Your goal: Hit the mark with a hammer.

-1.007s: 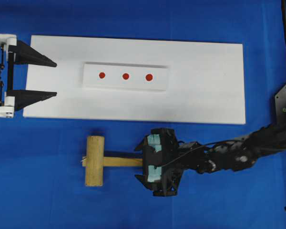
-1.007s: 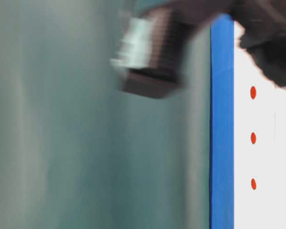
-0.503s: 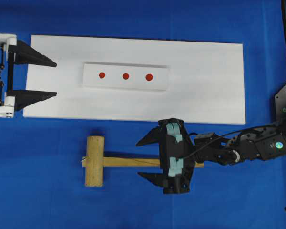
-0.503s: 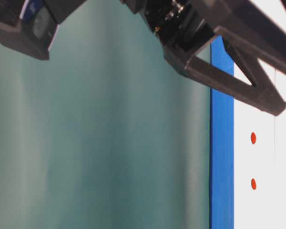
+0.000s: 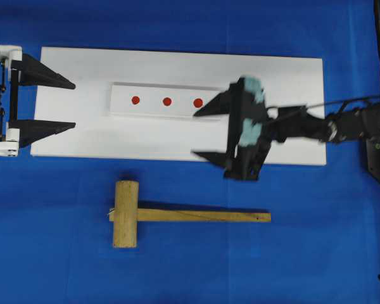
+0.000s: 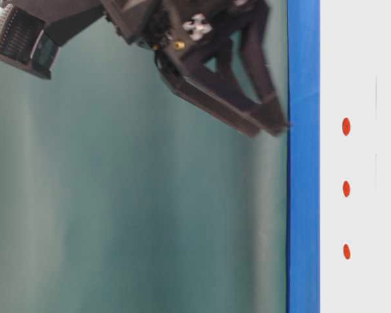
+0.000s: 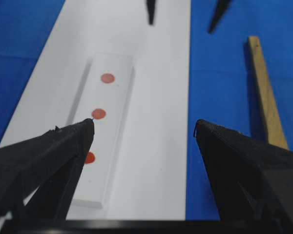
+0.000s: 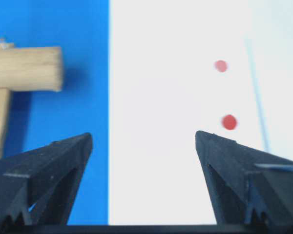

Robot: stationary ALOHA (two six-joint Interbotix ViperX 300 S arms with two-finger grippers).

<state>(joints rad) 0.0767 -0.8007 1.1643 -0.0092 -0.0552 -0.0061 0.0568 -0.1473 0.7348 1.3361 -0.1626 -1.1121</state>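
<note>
Hammer is lying flat on the blue table, head to the left and handle running right, and nothing is holding it. We see the right gripper up over the white board, well clear of the handle, fingers spread wide apart with nothing between them. One fingertip sits just beside the bigger end dot on the raised strip; the mark, the middle dot, is a bit further left of it. Left gripper is parked at the board's left end, fingers also wide apart and empty, pointing toward the strip.

Right wrist view gives us the hammer head outside its finger, off on the blue, which the table-level view doesn't show at all; that one only catches the three dots and the dark gripper hanging above.

Half a second ago the right gripper straddled the handle down by the hammer. It has since swung up onto the board, and the hammer hasn't budged.
</note>
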